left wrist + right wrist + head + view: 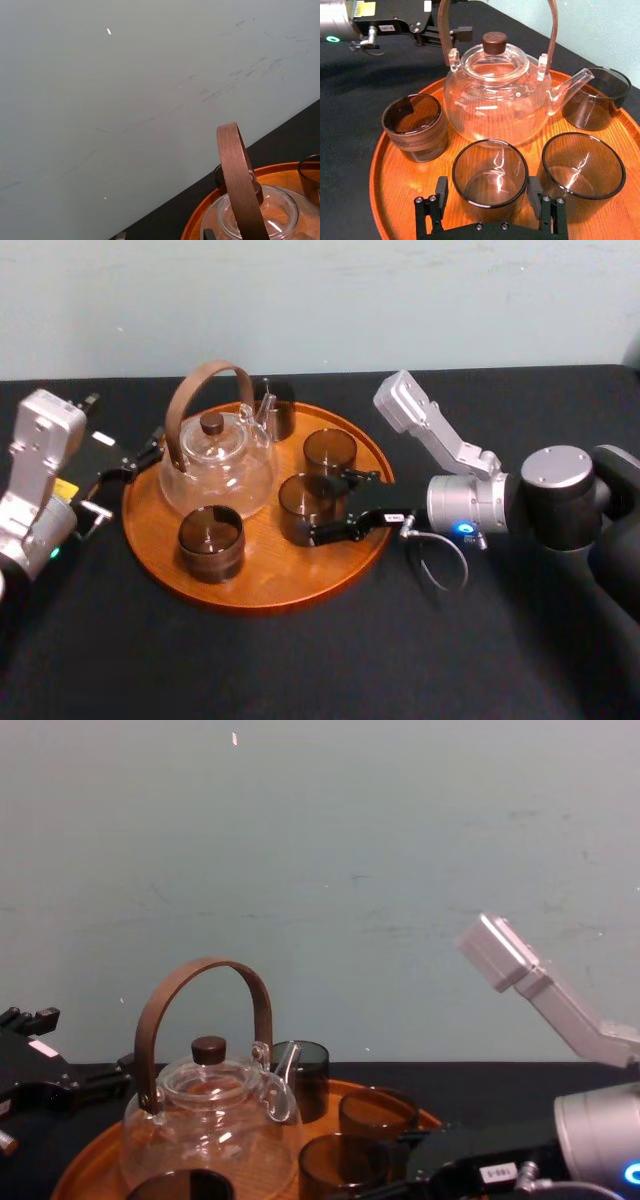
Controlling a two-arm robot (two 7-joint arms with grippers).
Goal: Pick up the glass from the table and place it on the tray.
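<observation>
Right pincer (488,187); four glasses (329,451), one tray (262,585)

Glass (305,502): squat tumbler of smoky dark glass, empty, upright. Stands on the tray's right half, well inside the rim.
Tray (262,582): round, orange-brown grained wood with a low rim, flat on the table, left of centre.
Table (300,670): matte black, wider than the tray.
</observation>
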